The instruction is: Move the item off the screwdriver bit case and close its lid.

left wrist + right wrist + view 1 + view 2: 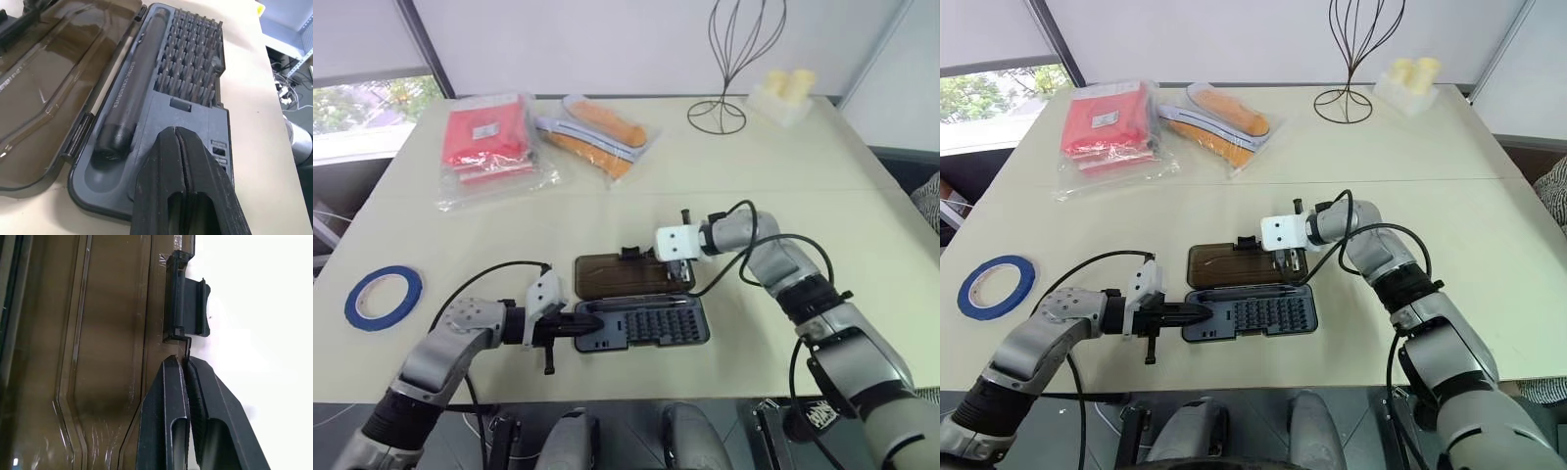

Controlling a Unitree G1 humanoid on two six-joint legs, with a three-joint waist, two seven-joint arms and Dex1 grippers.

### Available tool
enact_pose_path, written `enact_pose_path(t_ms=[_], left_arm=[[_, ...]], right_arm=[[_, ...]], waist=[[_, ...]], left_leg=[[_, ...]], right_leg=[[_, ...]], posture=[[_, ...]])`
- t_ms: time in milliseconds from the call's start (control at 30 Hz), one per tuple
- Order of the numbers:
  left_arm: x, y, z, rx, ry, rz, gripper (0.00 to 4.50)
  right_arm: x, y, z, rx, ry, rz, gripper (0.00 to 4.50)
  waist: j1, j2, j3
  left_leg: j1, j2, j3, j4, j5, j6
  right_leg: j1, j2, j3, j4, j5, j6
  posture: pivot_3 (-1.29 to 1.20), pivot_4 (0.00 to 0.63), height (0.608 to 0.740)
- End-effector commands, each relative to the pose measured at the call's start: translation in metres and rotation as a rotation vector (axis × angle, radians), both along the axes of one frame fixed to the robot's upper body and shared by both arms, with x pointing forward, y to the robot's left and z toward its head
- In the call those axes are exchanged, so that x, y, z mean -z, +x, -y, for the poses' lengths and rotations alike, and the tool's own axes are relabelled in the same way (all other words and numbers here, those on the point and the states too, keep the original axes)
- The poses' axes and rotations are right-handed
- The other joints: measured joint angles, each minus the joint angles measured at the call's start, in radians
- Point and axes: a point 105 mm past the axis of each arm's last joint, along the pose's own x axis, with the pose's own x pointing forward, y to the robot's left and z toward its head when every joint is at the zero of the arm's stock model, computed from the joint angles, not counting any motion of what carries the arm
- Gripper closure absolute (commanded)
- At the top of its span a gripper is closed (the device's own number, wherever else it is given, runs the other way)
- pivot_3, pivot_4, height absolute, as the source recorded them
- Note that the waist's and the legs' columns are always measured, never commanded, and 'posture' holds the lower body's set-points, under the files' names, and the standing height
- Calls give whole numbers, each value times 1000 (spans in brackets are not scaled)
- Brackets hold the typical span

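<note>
Case (641, 325) open; left gripper (595, 321) shut, empty, at tray's left end, right gripper (186, 363) clenched at lid (628, 275) edge.

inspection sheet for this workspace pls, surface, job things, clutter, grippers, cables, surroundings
surface: pale table, a seam across it
job's things: tape flat on the table at far left, off the case; case open, tray with bits and a driver near the front edge; lid lying flat behind the tray
clutter: red bag, orange bag, wire stand, yellow pack, all at the far side
grippers: left gripper shut, tips on the tray's left end; right gripper shut on the lid's far edge beside the latch
cables: black cable looping off the left arm, another off the right
surroundings: window at far left, white wall behind
</note>
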Motion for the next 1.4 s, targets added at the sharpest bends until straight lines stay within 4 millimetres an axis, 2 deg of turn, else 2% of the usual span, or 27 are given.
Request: enact_pose_path(t_ms=[33, 200, 433, 700, 867, 967, 1100, 1200, 1300, 1400], left_arm=[[8, 2, -8, -49, 26, -20, 4500], [9, 4, -9, -55, 27, -20, 4500], [5, 11, -10, -97, -6, -20, 4500], [-40, 29, -12, -213, -210, -53, 4500], [-74, 39, -29, -287, -326, -46, 4500], [-84, 47, -43, -344, -348, -35, 4500], [-80, 60, -59, -426, -325, -15, 4500], [-74, 77, -67, -507, -308, 12, 4500], [-64, 96, -70, -582, -256, 76, 4500], [-53, 106, -66, -581, -208, 110, 4500]], right_arm=[[-11, -9, 6, 16, -2, 81, 4435], [-19, -19, 3, 30, 15, 134, 4435], [-31, -23, 1, 46, 10, 222, 4435], [-29, -29, 1, 23, -17, 273, 4435], [-31, -31, -1, 19, -8, 296, 4435], [-35, -31, -5, 15, 0, 316, 4435], [-39, -32, -8, 5, 5, 336, 4435], [-42, -33, -10, -4, 5, 351, 4435], [-43, -34, -12, -9, 7, 353, 4435], [-43, -34, -12, -11, 4, 358, 4435]], waist=[[4, 0, 0], [7, 0, 0], [6, 0, 0], [5, -1, 1], [4, -1, 1], [4, -1, 1], [5, -1, 1], [5, -1, 1], [8, -1, 1], [8, -1, 1]], left_leg=[[0, 0, 0, 0, 0, 0], [-1, 0, 0, 0, 0, 0], [-1, 0, 0, 0, 0, 0], [-1, 0, -1, 0, 0, 0], [-2, 0, -1, 0, 0, 0], [-2, 0, -1, 0, 0, 0], [-2, 0, -1, 0, 0, 0], [-2, 0, -1, 0, 0, 0], [-2, 0, -1, 0, 2, -3], [-3, -1, 0, 0, 3, -5]], right_leg=[[0, 0, 0, 0, 0, 0], [0, 0, 0, -1, 0, 0], [0, 0, 0, -1, 0, 0], [0, 1, 0, -2, 0, 0], [-1, 1, 0, -2, 0, 0], [-1, 1, 0, -2, 0, 0], [-1, 1, 0, -2, 0, 0], [-1, 1, -1, -3, 0, 0], [-1, 1, -1, -3, 0, 0], [0, 1, -1, -3, 0, 0]], posture=[[0, 150, 740], [0, 150, 740], [0, 150, 740], [0, 150, 740], [0, 150, 740], [0, 150, 740], [0, 150, 740], [0, 150, 740], [0, 150, 740], [0, 150, 740]])
